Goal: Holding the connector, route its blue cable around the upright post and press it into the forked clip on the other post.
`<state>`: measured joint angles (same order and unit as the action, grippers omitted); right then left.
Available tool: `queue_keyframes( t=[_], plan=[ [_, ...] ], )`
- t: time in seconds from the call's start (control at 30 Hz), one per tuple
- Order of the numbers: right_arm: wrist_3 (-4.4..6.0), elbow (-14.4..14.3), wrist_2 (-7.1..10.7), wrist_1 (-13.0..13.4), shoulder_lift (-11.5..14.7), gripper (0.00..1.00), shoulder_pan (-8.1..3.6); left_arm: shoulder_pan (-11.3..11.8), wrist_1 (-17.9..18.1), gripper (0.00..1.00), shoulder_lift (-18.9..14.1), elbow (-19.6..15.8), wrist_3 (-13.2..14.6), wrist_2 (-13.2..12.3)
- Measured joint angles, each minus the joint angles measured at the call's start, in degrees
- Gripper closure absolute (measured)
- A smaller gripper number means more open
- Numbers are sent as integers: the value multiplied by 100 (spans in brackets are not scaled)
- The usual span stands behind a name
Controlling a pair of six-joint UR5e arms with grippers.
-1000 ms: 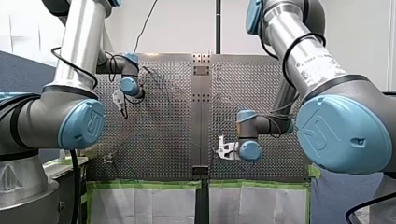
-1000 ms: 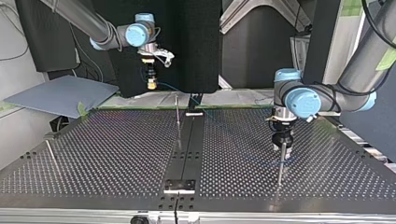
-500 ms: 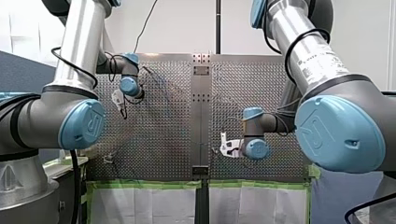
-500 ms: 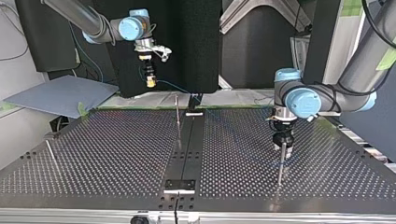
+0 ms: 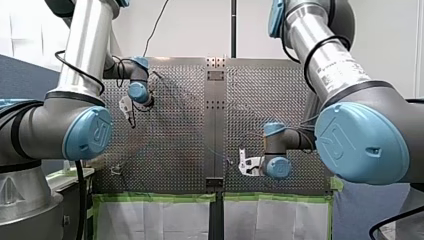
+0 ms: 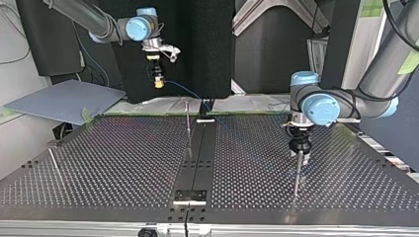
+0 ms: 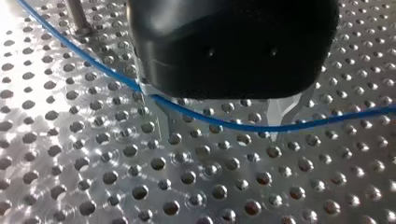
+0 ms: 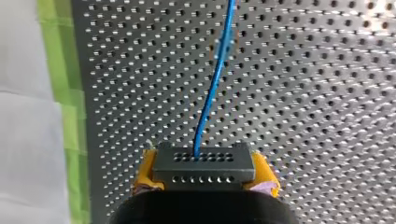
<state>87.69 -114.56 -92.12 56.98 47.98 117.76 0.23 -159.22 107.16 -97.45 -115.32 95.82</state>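
My right gripper (image 8: 203, 176) is shut on the dark grey connector (image 8: 203, 164), held between its yellow pads (image 8: 145, 170). The blue cable (image 8: 214, 88) leaves the connector and runs out over the perforated plate. In the top view this gripper (image 6: 158, 81) hangs high above the table's far edge, and the cable (image 6: 185, 94) slopes down from it past the thin centre post (image 6: 188, 123). My left gripper (image 6: 300, 148) stands just beside another upright post (image 6: 296, 175). In the left wrist view its metal fingers (image 7: 164, 122) stand apart and the cable (image 7: 224, 125) crosses between them, not gripped.
A third, leaning post (image 6: 53, 163) stands at the top view's left. A black strip (image 6: 197, 158) with small plates runs down the table's middle. Green tape (image 5: 160, 197) edges the table's far side in the top view. A thin rod base (image 7: 74, 16) shows beside the left gripper.
My right arm has carried the connector up and toward the top view's left, and toward the near edge in the front view. The left arm has held still.
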Motion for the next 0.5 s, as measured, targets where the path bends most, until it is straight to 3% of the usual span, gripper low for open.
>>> queue_keyframes(
  t=[0.2, 0.5],
  plan=[
    [-3, -1, 0, 52, -86, 98, -2, 6, -210, 2, 0, -1, -174, 44],
    [-4, 1, 0, 61, -93, 98, -3, 32, -231, 2, 2, -59, -622, -339]
  ],
)
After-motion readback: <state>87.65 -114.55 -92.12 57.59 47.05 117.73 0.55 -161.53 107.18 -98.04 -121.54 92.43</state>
